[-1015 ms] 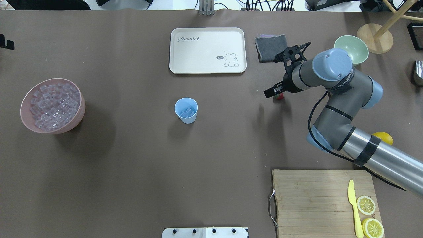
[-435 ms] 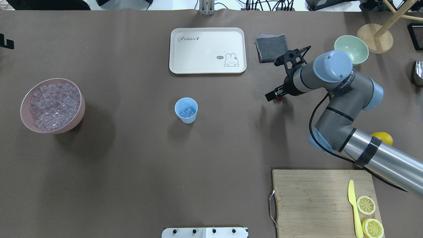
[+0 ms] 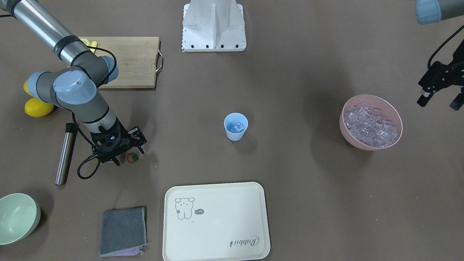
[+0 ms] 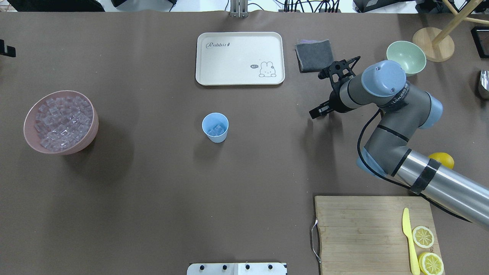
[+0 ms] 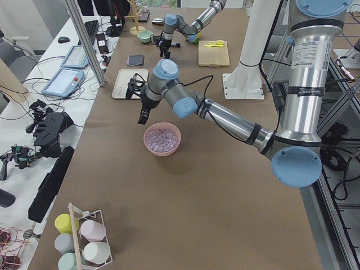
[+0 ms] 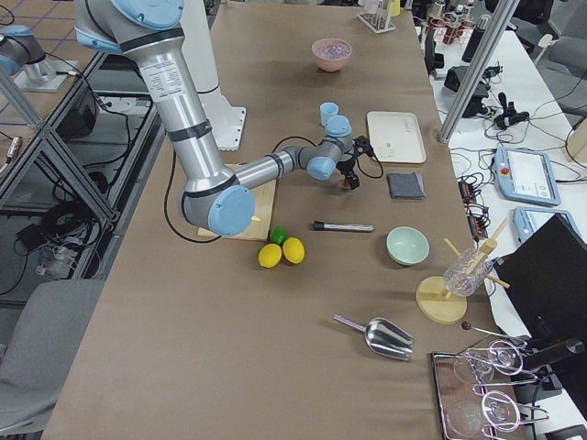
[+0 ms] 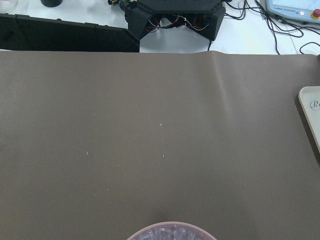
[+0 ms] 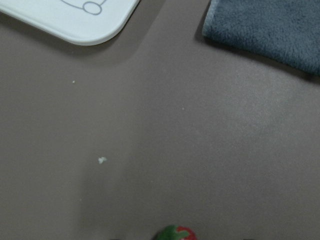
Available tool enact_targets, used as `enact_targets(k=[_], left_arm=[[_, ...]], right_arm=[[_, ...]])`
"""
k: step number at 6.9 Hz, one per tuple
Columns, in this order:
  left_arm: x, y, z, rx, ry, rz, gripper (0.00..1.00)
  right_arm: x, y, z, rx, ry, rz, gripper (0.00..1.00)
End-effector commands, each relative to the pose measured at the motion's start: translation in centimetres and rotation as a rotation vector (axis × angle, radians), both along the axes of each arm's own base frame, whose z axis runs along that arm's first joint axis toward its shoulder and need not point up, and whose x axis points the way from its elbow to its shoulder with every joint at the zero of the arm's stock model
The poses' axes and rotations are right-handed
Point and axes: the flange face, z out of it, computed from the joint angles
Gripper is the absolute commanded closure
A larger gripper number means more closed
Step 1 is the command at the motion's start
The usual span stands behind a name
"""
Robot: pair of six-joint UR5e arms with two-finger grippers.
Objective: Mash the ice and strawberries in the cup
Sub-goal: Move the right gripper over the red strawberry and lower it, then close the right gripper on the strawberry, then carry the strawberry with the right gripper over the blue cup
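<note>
The light-blue cup [image 3: 235,135] [image 4: 215,136] stands mid-table with a few cubes of ice [image 3: 237,127] [image 4: 216,130] inside. A small red strawberry [image 3: 132,157] [image 8: 175,233] lies on the table between the fingers of my right gripper [image 3: 129,156] [image 4: 324,109], which is low over it and open. The overhead view hides the strawberry under the wrist. My left gripper [image 3: 438,102] hangs open and empty just beyond the pink bowl [image 3: 371,145] [image 4: 91,133], which is full of ice.
A cream tray [image 4: 240,57] and a folded grey cloth [image 4: 314,55] lie on the far side. A metal rod [image 3: 65,154], a pale-green bowl [image 3: 18,217], lemons [image 3: 36,107] and a cutting board [image 4: 355,233] with a knife and lemon slices surround the right arm.
My right gripper has sunk and shifted slightly right over the strawberry, which the overhead view showed beside the finger before and now hides. The cup and bowl have not moved.
</note>
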Motion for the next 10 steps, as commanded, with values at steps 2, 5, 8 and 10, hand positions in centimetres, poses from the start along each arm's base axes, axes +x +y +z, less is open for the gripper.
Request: enact_targets(k=[2, 5, 8, 10], left_arm=[[-0.1, 0.1, 0.0, 0.000, 0.000, -0.001, 0.02], [-0.2, 0.2, 0.3, -0.003, -0.002, -0.002, 0.02], [-0.4, 0.1, 0.0, 0.001, 0.000, -0.005, 0.02], [-0.4, 0.0, 0.2, -0.005, -0.001, -0.007, 0.02]], right_arm=[[-0.1, 0.1, 0.0, 0.001, 0.001, -0.003, 1.00], [0.1, 0.1, -2.7, 0.033, -0.038, -0.002, 1.00], [0.6, -0.7, -14.3, 0.100, -0.204, 0.053, 1.00], [-4.0, 2.1, -20.4, 0.043, -0.301, 0.066, 1.00]])
